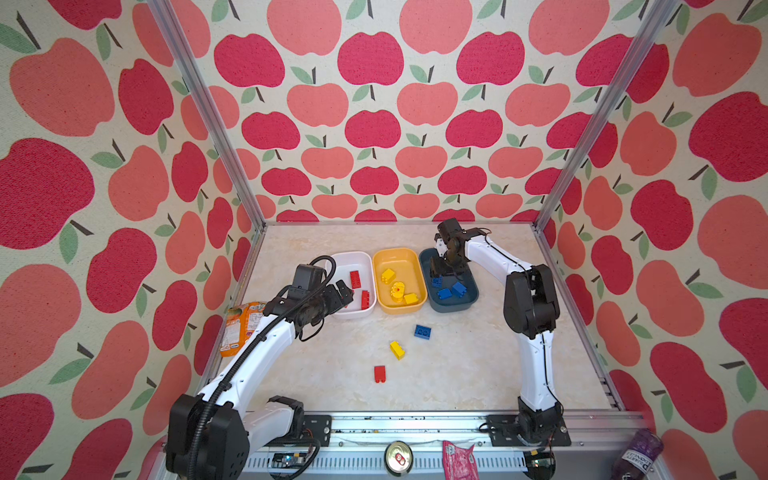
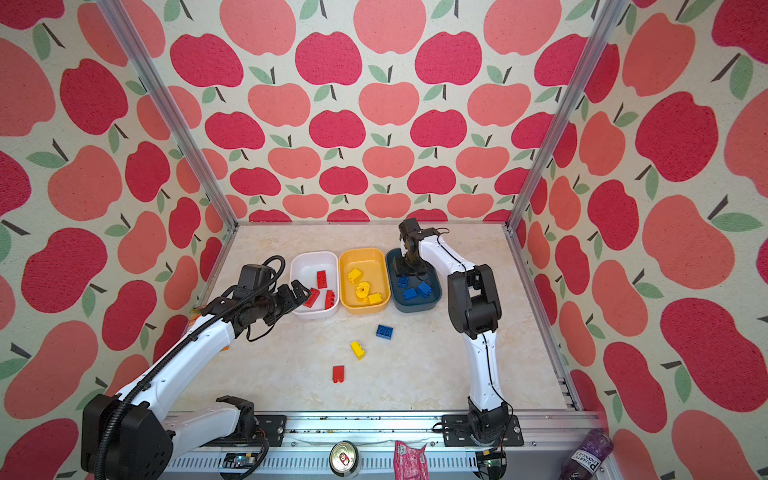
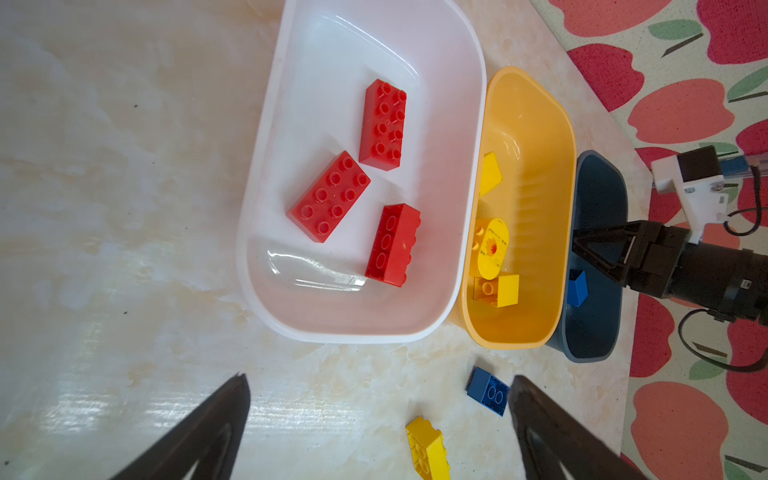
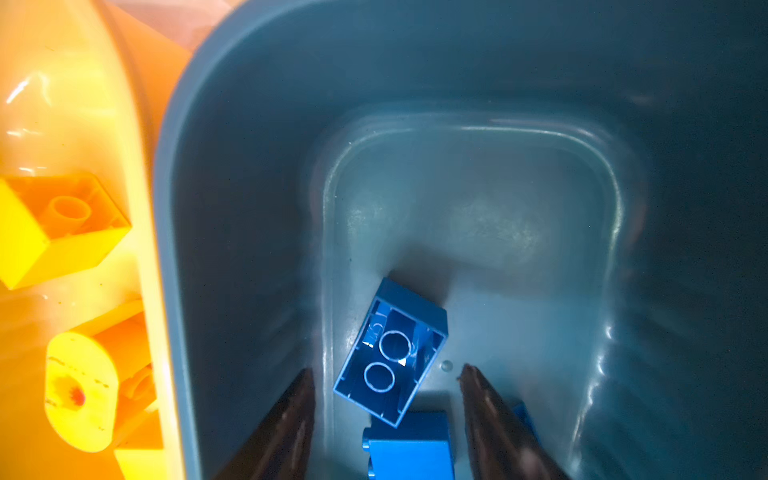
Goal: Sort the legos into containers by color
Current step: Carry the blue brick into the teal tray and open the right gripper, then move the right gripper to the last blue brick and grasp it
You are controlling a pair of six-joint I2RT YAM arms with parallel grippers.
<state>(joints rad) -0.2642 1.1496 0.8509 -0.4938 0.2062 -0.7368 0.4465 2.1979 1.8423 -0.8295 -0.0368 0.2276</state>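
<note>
Low inside the dark blue tub [image 1: 453,306] for a short drop, right tool [image 4: 387,368] half parted with a blue brick [image 4: 399,303] lying free between, left tool [image 3: 379,377] spread wide and empty by the white tub [image 3: 440,187].

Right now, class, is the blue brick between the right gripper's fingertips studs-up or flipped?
Flipped: the blue brick in the blue tub shows its hollow, two-tube underside.
</note>
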